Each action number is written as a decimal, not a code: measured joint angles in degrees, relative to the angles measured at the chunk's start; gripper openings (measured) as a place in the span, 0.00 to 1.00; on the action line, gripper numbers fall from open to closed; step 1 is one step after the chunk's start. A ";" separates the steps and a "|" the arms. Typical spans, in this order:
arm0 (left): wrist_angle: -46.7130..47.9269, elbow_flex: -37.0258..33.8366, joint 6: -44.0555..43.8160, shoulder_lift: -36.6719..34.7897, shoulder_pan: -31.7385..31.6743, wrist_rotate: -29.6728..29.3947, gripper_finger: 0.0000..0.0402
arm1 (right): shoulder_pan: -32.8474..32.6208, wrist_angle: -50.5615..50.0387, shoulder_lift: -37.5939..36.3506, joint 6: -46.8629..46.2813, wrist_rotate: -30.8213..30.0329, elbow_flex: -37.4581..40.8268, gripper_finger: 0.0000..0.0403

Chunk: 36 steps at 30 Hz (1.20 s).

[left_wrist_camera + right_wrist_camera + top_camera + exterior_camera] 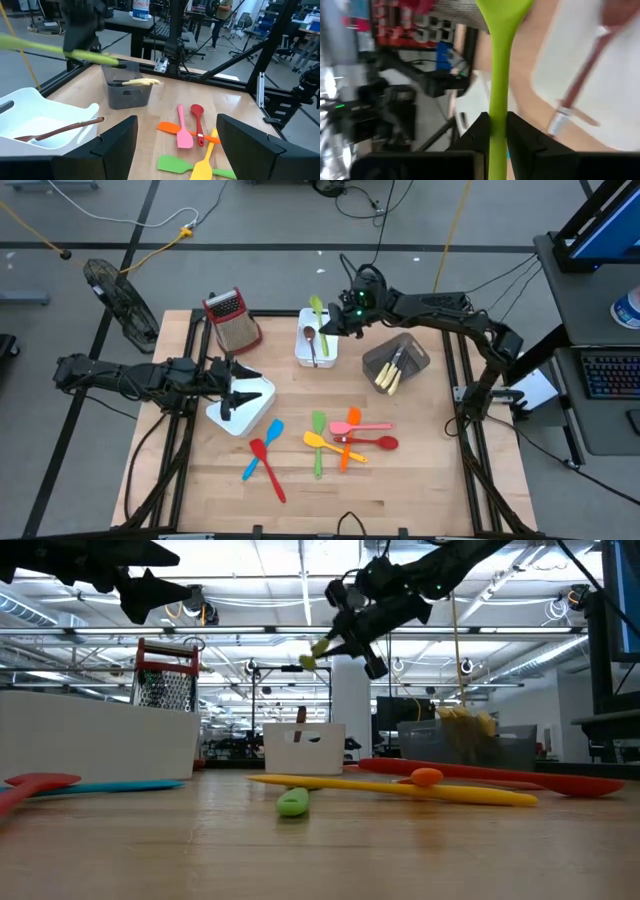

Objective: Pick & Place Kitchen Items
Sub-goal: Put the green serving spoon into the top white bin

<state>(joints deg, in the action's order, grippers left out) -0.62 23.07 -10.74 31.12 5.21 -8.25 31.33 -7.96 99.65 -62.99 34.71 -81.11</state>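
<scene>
Green spatula [293,802] lying nearest on the tabletop [400,480]. Right end effector [333,323] clamped on lime spatula [317,311], raised over white bin [303,351]. Left end effector [243,378] spread open, empty, above second white bin [262,394].

Setting: robotics lab, open-plan; wooden bench [400,480] framed by black aluminium extrusion [235,62]; grey floor crossed by loose cables [120,220]; ceiling strip lights and exposed trusses [250,635]; keyboard [610,375] at side desk; office chairs [244,22] behind.
</scene>
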 joint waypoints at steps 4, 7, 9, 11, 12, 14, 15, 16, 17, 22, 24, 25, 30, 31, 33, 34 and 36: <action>0.02 0.00 0.00 0.00 0.00 -0.87 0.68 | 0.13 -2.70 1.72 0.91 -0.18 -0.74 0.08; 0.02 0.00 0.02 0.01 0.00 -0.88 0.68 | 0.11 -3.40 3.24 0.91 -0.19 -0.74 0.08; 0.02 0.00 0.02 0.01 0.00 -0.90 0.68 | 0.14 -4.22 3.91 0.71 -0.13 -0.74 0.08; 0.02 0.00 0.02 0.01 0.00 -0.90 0.68 | 0.40 -4.17 4.66 0.39 0.12 -0.76 0.08; 0.02 0.00 0.02 0.01 0.00 -0.88 0.68 | 0.52 -4.21 5.10 0.36 0.50 -0.78 0.08; 0.01 0.00 0.01 0.01 0.00 -0.90 0.68 | 0.77 -4.86 5.78 -0.09 1.66 -0.76 0.08; 0.00 0.00 0.02 0.01 0.00 -0.90 0.68 | 0.85 -4.76 6.18 -0.35 1.78 -0.74 0.08; 0.00 0.00 0.02 0.01 0.00 -0.90 0.68 | 0.85 -4.24 6.68 -0.77 2.39 -0.74 0.08; 0.00 0.00 0.01 0.01 0.00 -0.90 0.68 | 0.85 -3.97 7.12 -1.05 3.18 -0.76 0.08; 0.00 0.00 0.02 0.01 0.00 -0.90 0.68 | 0.99 -3.28 9.25 -2.92 4.76 -0.74 0.08; -0.01 0.00 -0.06 0.00 0.00 -0.90 0.68 | 1.17 -2.98 9.80 -4.30 6.08 -0.74 0.09; -0.02 0.00 -0.09 0.01 0.00 -0.90 0.68 | 1.25 -3.03 9.98 -4.89 6.63 -0.75 0.11; -0.02 0.00 -0.11 0.01 0.00 -0.90 0.68 | 1.58 -3.11 11.24 -5.23 7.42 -0.66 0.16; -0.02 0.00 -0.13 0.00 0.00 -0.90 0.68 | 1.66 -2.97 11.25 -5.11 7.42 -0.65 0.15; -0.02 0.00 -0.14 0.01 0.00 -0.90 0.68 | 1.98 -1.28 11.14 -5.09 7.44 -0.65 0.15; -0.02 0.00 -0.17 0.01 0.00 -0.90 0.68 | 2.08 -0.36 11.09 -5.21 7.37 -0.65 0.15; -0.02 0.00 -0.23 0.01 0.00 -0.90 0.68 | 2.39 1.79 11.09 -5.32 7.19 -0.65 0.15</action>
<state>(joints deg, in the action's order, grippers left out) -0.64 23.07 -10.97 31.14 5.21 -9.15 33.72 -6.17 110.74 -68.32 41.91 -81.76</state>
